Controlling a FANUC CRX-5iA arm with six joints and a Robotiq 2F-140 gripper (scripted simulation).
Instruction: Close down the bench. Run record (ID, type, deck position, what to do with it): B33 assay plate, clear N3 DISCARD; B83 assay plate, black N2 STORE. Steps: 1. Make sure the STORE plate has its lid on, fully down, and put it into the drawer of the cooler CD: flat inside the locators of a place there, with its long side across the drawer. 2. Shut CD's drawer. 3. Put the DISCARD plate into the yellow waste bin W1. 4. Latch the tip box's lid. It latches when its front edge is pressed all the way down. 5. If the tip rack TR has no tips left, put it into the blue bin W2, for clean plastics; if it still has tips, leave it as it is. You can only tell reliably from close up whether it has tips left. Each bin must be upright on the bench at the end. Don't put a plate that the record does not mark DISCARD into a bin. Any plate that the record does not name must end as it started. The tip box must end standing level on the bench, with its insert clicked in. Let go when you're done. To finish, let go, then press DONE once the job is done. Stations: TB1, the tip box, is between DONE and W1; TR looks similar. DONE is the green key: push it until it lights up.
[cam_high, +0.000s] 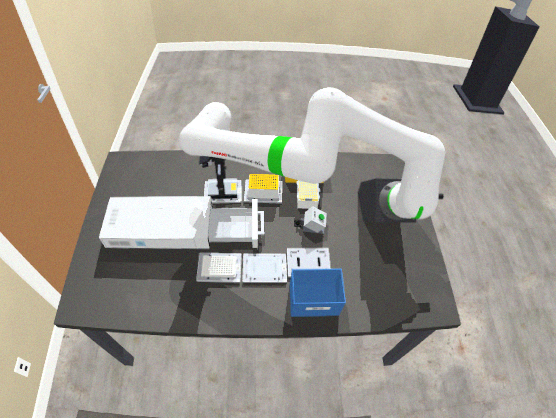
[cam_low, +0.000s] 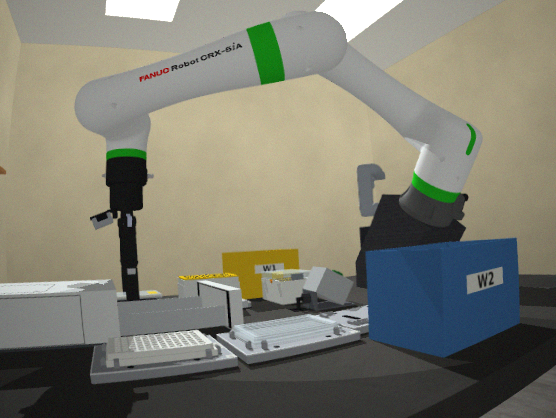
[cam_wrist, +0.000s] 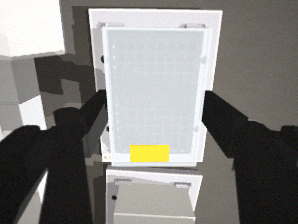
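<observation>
Wrist view: tool (cam_wrist: 155, 117) pinches a translucent lid (cam_wrist: 154, 90) by its long sides, one black finger (cam_wrist: 90, 116) on each edge, yellow tag (cam_wrist: 149, 153) at the near end. Lid sits square over a white nest (cam_wrist: 214, 60); can't tell if it's fully down.

Top view: tool (cam_high: 219, 184) hangs over the far-left nest (cam_high: 208, 189), just behind the cooler's (cam_high: 150, 221) open drawer (cam_high: 231, 226). Tip rack (cam_high: 263, 187) with yellow top right of it, tip box (cam_high: 307, 194) further right, green key (cam_high: 321, 217) near that.

Near row on the table (cam_high: 120, 165): white plate (cam_high: 218, 266), lidded plate (cam_high: 264, 267), bare nest (cam_high: 308, 257), blue bin (cam_high: 317, 292).

Exterior view: yellow bin (cam_low: 260, 270) upright at the far side.
</observation>
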